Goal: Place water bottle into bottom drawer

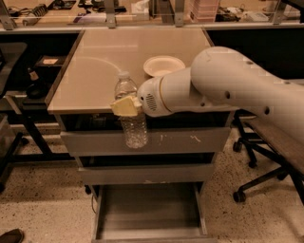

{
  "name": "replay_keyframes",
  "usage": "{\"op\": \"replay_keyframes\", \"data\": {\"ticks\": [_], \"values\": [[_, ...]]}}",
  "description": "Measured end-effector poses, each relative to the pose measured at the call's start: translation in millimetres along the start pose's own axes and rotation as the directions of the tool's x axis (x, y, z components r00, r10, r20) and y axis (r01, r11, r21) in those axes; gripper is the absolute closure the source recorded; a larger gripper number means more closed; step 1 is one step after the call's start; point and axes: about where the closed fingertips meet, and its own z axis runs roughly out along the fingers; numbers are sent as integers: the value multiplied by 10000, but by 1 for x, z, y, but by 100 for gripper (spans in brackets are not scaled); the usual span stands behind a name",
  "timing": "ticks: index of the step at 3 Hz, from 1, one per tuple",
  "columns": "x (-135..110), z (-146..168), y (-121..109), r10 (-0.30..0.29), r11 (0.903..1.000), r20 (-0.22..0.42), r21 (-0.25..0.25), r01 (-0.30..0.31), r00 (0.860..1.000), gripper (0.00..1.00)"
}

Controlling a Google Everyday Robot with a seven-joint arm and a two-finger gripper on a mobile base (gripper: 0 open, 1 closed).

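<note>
The water bottle (131,119) is clear and ribbed, and it hangs upright in the air in front of the cabinet's top drawer front. My gripper (126,106) is shut on the water bottle around its middle, its yellowish fingers (124,105) wrapped over the label area. The white arm (223,88) reaches in from the right. Below, the bottom drawer (149,211) is pulled out, a shallow grey tray with nothing in it. The bottle hangs well above this drawer, over its left half.
A white bowl (163,65) rests on the beige cabinet top (104,61). Two shut grey drawer fronts (190,140) sit above the open drawer. An office chair (266,166) stands at right, dark table legs (28,128) at left, a cluttered bench (142,9) behind.
</note>
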Motion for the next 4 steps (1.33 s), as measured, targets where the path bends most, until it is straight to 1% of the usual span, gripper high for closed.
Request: {"op": "replay_keyframes", "data": {"ticks": [1,2,3,4], "values": [[41,5,1,1138,9904,76,775,-1140,9935,100],[91,20,-8,2123,9643,165,1585,-2122,9771,100],[139,35,-9,3111,9305,84,2010,-3063,9504,100],[139,35,-9,3111,9305,84,2010,-3063,9504,100]]}}
